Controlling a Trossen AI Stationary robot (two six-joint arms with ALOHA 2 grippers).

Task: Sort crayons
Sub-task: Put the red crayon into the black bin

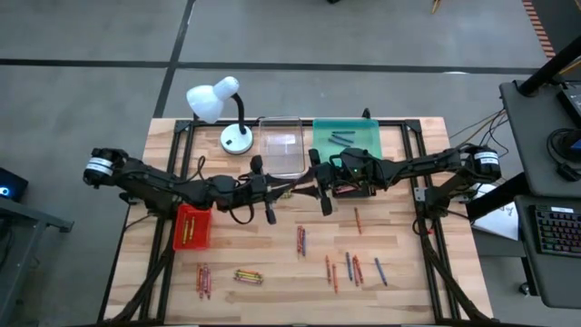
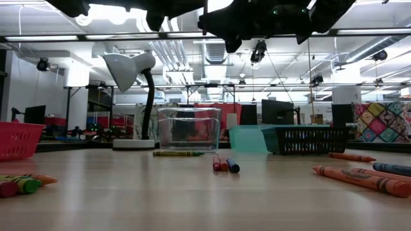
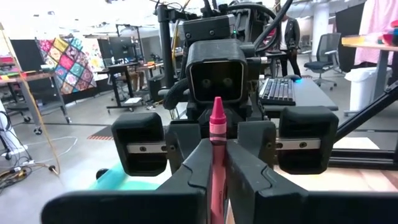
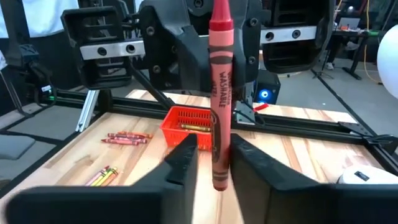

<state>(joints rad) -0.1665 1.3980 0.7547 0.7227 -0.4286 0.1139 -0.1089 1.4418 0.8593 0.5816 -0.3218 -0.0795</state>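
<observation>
My two grippers face each other, level, above the table's middle. My left gripper (image 3: 217, 146) is shut on a red crayon (image 3: 217, 124), which stands upright, tip up. The right gripper is open, with a finger on either side of the crayon's free end (image 4: 219, 177). In the high view the grippers meet near the crayon (image 1: 296, 190). Loose crayons lie on the table in small groups (image 1: 301, 241), (image 1: 247, 274), (image 1: 203, 280), (image 1: 354, 268). My left gripper pinches the crayon's wrapped shaft (image 3: 217, 174) between its two fingers, level, from the table's left. The crayon stands across the fingers and its tip (image 3: 217, 112) sticks up above them. It is lifted clear of the table. My right gripper's fingers (image 4: 245, 155) flank the crayon; whether they touch it, I cannot tell.
A red basket (image 1: 192, 238) holding yellow crayons stands near left. A clear tray (image 1: 281, 145) and a teal tray (image 1: 347, 127) holding blue crayons stand at the back. A black basket (image 1: 349, 188) sits under my right arm. A white lamp (image 1: 222, 104) stands at the far left.
</observation>
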